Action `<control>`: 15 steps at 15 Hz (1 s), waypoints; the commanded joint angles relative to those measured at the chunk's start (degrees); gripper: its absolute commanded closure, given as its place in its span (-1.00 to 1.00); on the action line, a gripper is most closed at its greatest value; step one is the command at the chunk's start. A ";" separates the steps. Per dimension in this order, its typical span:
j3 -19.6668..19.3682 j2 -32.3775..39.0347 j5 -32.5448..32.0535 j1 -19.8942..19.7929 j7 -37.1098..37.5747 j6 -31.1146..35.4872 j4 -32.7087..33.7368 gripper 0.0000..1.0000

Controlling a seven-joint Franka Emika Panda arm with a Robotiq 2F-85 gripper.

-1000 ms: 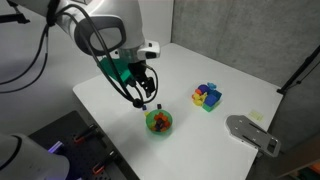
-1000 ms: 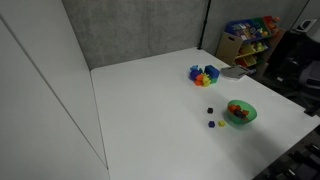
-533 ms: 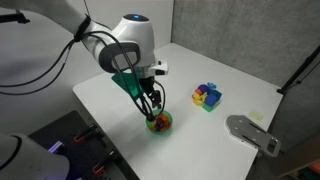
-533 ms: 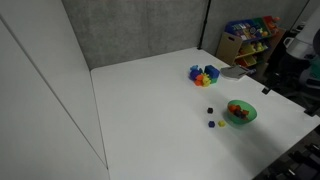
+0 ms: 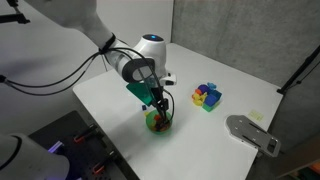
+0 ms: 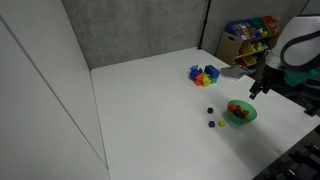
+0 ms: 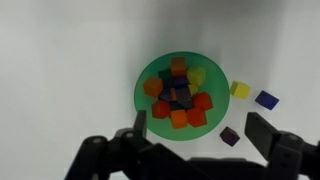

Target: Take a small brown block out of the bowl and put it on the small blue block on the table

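Observation:
The small translucent green bowl [image 7: 147, 72] sits on the white table and holds several small blocks: red, orange, yellow, and dark ones in the middle [image 7: 180, 96]. It shows in both exterior views [image 5: 158, 123] [image 6: 240, 113]. Beside it on the table lie a small blue block [image 7: 266, 99], a yellow block [image 7: 240, 90] and a dark block [image 7: 230, 136]. My gripper [image 7: 200, 130] is open and empty. It hangs well above the bowl, fingers apart [image 5: 161, 106] [image 6: 256, 92].
A multicoloured cluster of blocks [image 5: 207, 96] [image 6: 204, 75] stands farther back on the table. A grey flat object [image 5: 250, 133] lies at the table's corner. A shelf of toys [image 6: 250, 38] stands beyond the table.
The arm has come down over the bowl. It has come into sight at the right edge of an exterior view.

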 commanded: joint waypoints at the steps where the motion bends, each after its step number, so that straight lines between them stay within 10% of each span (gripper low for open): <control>1: 0.53 7.40 -1.56 -0.17 1.50 -0.50 6.39 -1.00; 15: 1.52 25.67 -7.48 2.37 -0.41 -1.86 20.16 -1.00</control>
